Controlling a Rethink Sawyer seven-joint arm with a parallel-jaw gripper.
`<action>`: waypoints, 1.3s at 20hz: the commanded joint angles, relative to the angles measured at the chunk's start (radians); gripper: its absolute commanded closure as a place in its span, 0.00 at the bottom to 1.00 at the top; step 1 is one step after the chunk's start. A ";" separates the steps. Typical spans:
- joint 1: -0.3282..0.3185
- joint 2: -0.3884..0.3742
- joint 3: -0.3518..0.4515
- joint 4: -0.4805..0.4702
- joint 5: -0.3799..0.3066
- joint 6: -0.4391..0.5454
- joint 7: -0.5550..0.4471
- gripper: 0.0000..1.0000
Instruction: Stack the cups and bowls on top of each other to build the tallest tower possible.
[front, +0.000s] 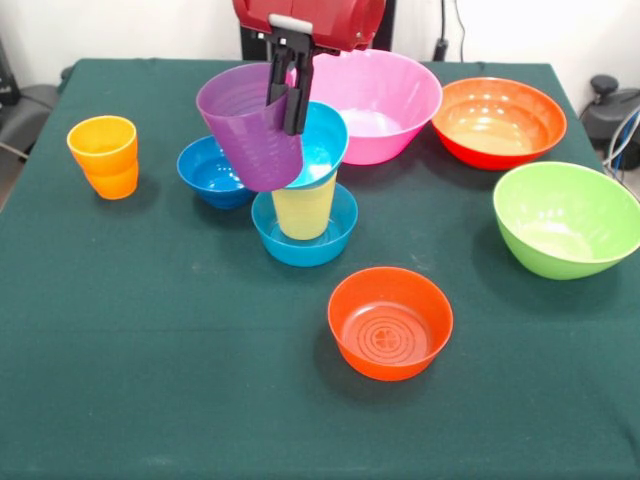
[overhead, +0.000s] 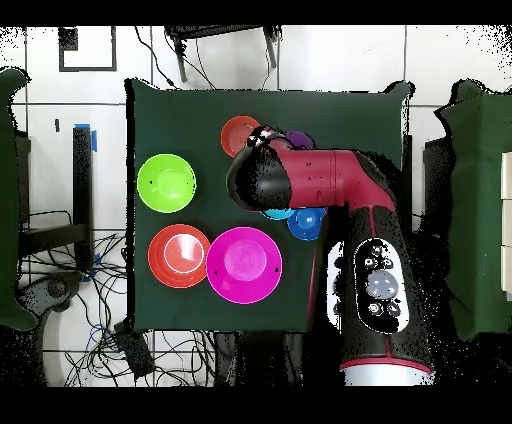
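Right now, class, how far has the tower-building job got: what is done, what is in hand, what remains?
Done: the yellow cup stands in the mid-blue bowl, with the cyan bowl on top. In hand: the gripper holds the purple cup, tilted, beside that stack. Left: the orange cup, dark blue bowl, small orange-red bowl and three large bowls sit unstacked.

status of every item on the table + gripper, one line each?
gripper: shut on purple cup's rim
purple cup: lifted, tilted, beside the tower
tower: mid-blue bowl base, yellow cup upright, cyan bowl on top
dark blue bowl: on table, empty
orange cup: upright, apart
small orange-red bowl: upright, empty
pink bowl, large orange-red bowl, green bowl: upright, unstacked
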 joint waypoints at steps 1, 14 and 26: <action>0.025 0.003 0.043 0.090 0.016 0.101 -0.016 1.00; 0.024 0.045 0.044 0.134 -0.005 -0.011 0.019 1.00; 0.032 0.055 0.037 0.146 -0.011 -0.045 0.037 1.00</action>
